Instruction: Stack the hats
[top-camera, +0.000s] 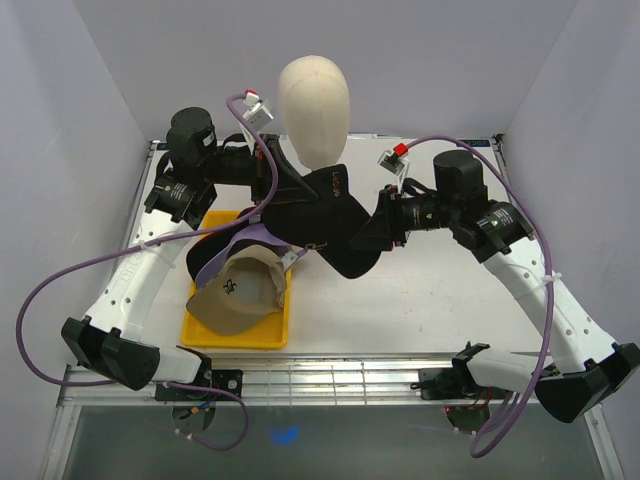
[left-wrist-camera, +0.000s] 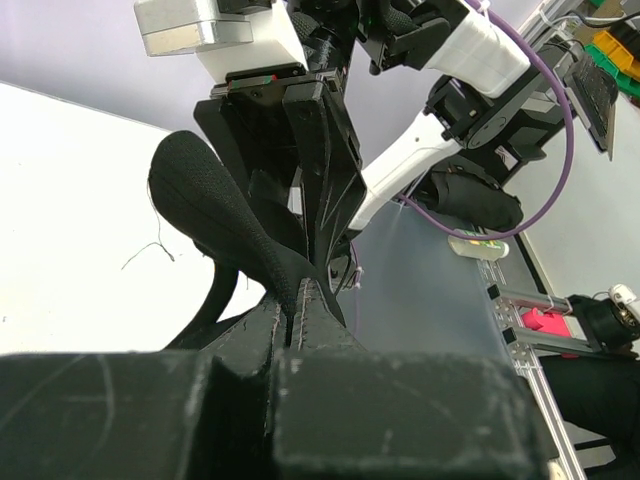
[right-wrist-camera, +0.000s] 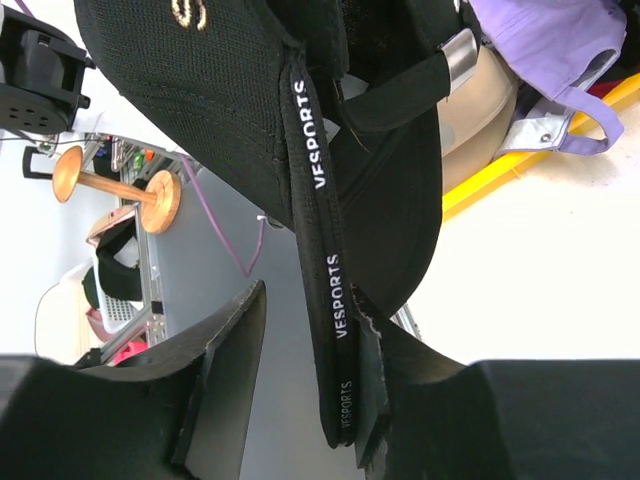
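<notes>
A black cap with gold stitching hangs between my two grippers, just in front of the mannequin head. My left gripper is shut on its fabric, the fingers pressed together. My right gripper is open around the cap's lettered inner band; the band rests against one finger and the other stands apart. A tan cap lies on a lavender cap in the tray, with a dark cap's edge beside them. The dark red cap cannot be made out.
The cream mannequin head stands at the back centre, right behind the held cap. The yellow tray sits at the front left under the left arm. White walls close in both sides.
</notes>
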